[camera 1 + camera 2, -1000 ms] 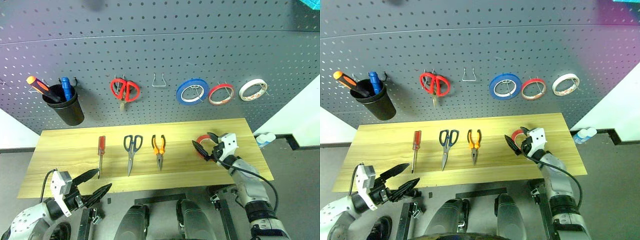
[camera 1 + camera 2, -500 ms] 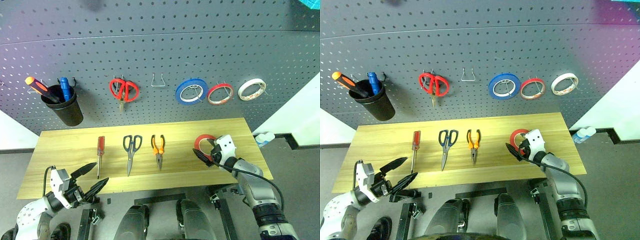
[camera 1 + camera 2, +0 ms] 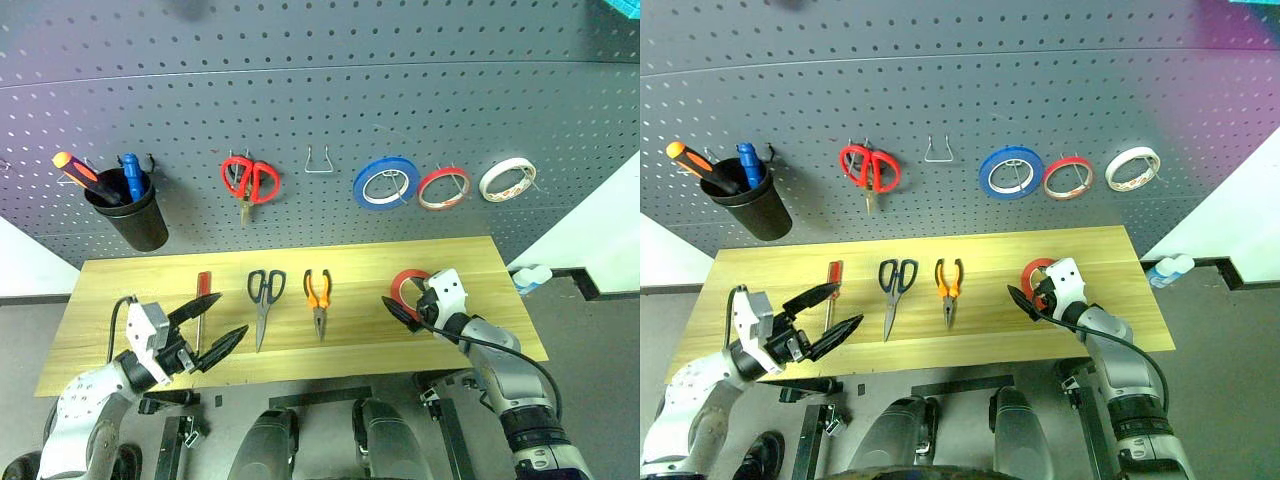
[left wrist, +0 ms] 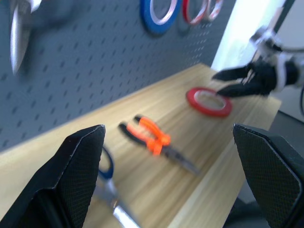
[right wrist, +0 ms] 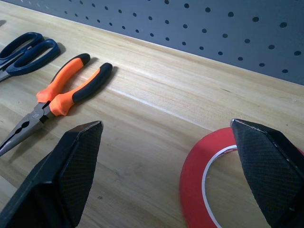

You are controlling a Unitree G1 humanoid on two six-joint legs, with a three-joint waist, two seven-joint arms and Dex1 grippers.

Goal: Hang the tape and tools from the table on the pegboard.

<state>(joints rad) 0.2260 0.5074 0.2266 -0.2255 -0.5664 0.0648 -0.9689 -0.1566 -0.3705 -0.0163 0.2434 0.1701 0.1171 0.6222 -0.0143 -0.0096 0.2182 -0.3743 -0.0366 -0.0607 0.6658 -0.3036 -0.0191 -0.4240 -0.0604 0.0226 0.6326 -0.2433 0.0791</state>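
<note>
Red tape [image 3: 407, 288] lies flat on the wooden bench [image 3: 130, 285], toward its right end. Right claw [image 3: 403, 300] sits at the roll with fingers spread wide, gripping nothing; whether it touches the roll cannot be told. Pliers [image 3: 318, 296], dark-handled scissors [image 3: 264, 297] and the red-handled screwdriver [image 3: 202, 302] lie in a row further left on the bench. Left claw [image 3: 214, 324] hangs over the bench's front edge beside the screwdriver, fingers apart and empty. Pegboard [image 3: 320, 90] behind carries red scissors [image 3: 249, 183], a bare hook [image 3: 319, 162], three tape rings [image 3: 440, 186] and a black cup [image 3: 132, 212].
</note>
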